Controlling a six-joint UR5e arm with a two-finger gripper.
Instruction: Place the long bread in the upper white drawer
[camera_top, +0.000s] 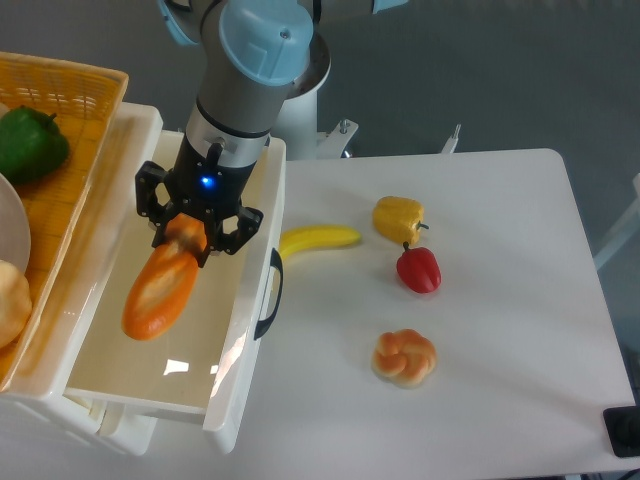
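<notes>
Orange-brown and glossy, the bread (160, 288) hangs tilted over the open white drawer (240, 350), its upper end clamped between the fingers of our hand (190, 235); we cannot tell whether its lower end touches the drawer floor. On the surface (500, 350) to the right we see a banana (318, 239) just beside the drawer handle (270, 295), a yellow pepper (399, 218) touching a red pepper (419, 269), and a knotted bun (405, 358). An orange basket (60, 190) with a green pepper (30, 143) sits left.

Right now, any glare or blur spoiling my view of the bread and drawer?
Fixed camera: sharp overall; bright glare patches on the upper white drawer floor, none over the long bread; the gripper hides its top end.
</notes>
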